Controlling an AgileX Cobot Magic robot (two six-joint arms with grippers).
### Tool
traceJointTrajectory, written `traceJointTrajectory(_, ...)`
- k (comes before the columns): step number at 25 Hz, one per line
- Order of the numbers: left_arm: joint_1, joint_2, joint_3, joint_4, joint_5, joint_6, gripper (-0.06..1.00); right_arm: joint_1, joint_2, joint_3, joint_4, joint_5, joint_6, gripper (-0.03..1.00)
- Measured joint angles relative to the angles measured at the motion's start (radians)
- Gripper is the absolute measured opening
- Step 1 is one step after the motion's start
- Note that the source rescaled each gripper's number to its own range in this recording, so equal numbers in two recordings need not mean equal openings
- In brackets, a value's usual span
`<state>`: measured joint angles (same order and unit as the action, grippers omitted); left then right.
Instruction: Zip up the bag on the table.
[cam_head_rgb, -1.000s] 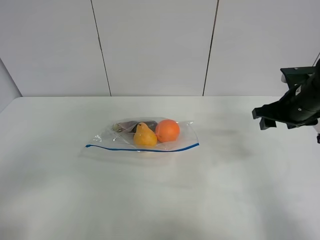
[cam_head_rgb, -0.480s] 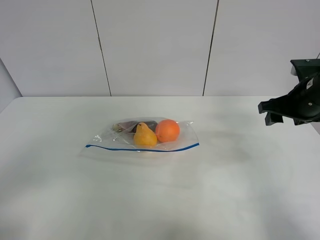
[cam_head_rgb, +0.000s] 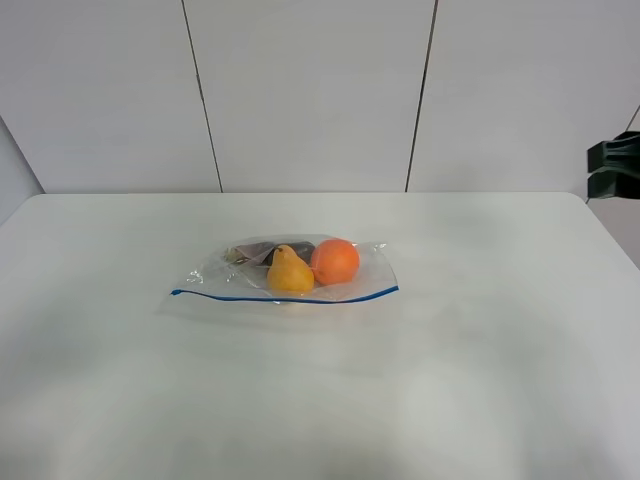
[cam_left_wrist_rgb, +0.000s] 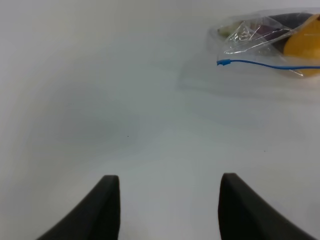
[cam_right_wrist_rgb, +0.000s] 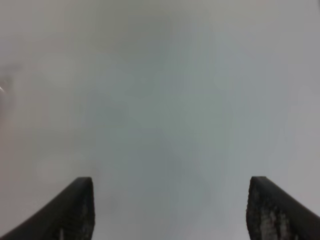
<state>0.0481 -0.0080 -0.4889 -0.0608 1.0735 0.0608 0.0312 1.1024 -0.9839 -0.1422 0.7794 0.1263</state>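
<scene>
The clear bag (cam_head_rgb: 285, 272) lies flat in the middle of the white table (cam_head_rgb: 450, 350). An orange (cam_head_rgb: 335, 260), a yellow pear (cam_head_rgb: 290, 272) and a dark item show through it. Its thin blue zip strip (cam_head_rgb: 285, 296) runs along the near edge. In the left wrist view the bag's corner (cam_left_wrist_rgb: 265, 35) and the end of the strip (cam_left_wrist_rgb: 225, 63) show well ahead of my left gripper (cam_left_wrist_rgb: 167, 205), which is open and empty over bare table. My right gripper (cam_right_wrist_rgb: 172, 210) is open wide and empty above the table. Only a dark part of the right arm (cam_head_rgb: 612, 170) shows at the far right edge.
A pale panelled wall (cam_head_rgb: 310, 90) stands behind the table. The table's right edge (cam_head_rgb: 610, 235) runs below the right arm. The left arm is outside the exterior view.
The right arm has drawn back to the right and upward, almost out of the exterior view. The bag has not moved.
</scene>
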Motion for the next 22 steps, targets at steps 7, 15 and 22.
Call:
traceJointTrajectory(7,0.0,0.0,0.0,0.0,0.0,0.0,0.75,0.0,-0.364,0.114,0.063,0.063,-0.001,1.0)
traceJointTrajectory(15,0.0,0.0,0.0,0.0,-0.001,0.0,0.75,0.0,-0.79,0.29,0.142,0.144,-0.001,1.0)
traceJointTrajectory(22,0.0,0.0,0.0,0.0,-0.001,0.0,0.75,0.0,-1.047,0.427,0.152,0.145,-0.001,1.0)
